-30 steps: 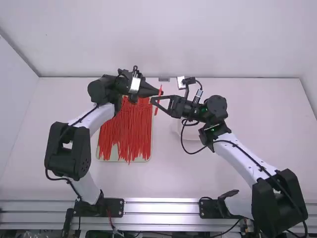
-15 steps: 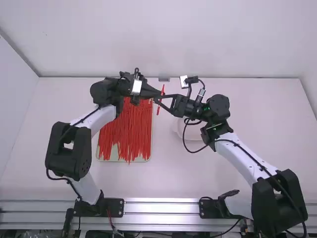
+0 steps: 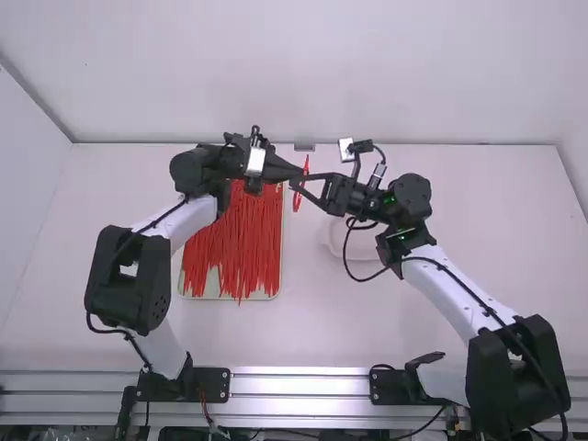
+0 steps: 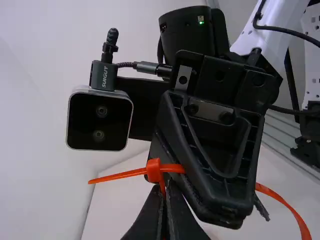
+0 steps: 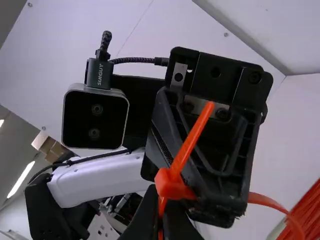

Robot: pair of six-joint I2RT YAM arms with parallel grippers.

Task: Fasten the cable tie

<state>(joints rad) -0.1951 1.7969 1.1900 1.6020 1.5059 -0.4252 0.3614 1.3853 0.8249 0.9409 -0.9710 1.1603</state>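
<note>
A red cable tie (image 3: 299,186) hangs above the table between the two gripper tips at the back centre. My left gripper (image 3: 296,169) and my right gripper (image 3: 308,180) meet tip to tip on it. In the left wrist view my left gripper (image 4: 164,200) is shut on the strap just below the tie's head (image 4: 154,170), and a loop end curves off to one side. In the right wrist view my right gripper (image 5: 161,212) is shut on the tie by its head (image 5: 167,185), with the tail (image 5: 197,131) running across the left gripper's body.
A heap of red cable ties (image 3: 237,237) lies on a beige board (image 3: 272,292) under the left arm. A low white object (image 3: 333,241) sits beneath the right forearm. Bare table spreads to the far left and right.
Both gripper tips have shifted slightly to the right, staying together on the tie. The right wrist has moved with them.
</note>
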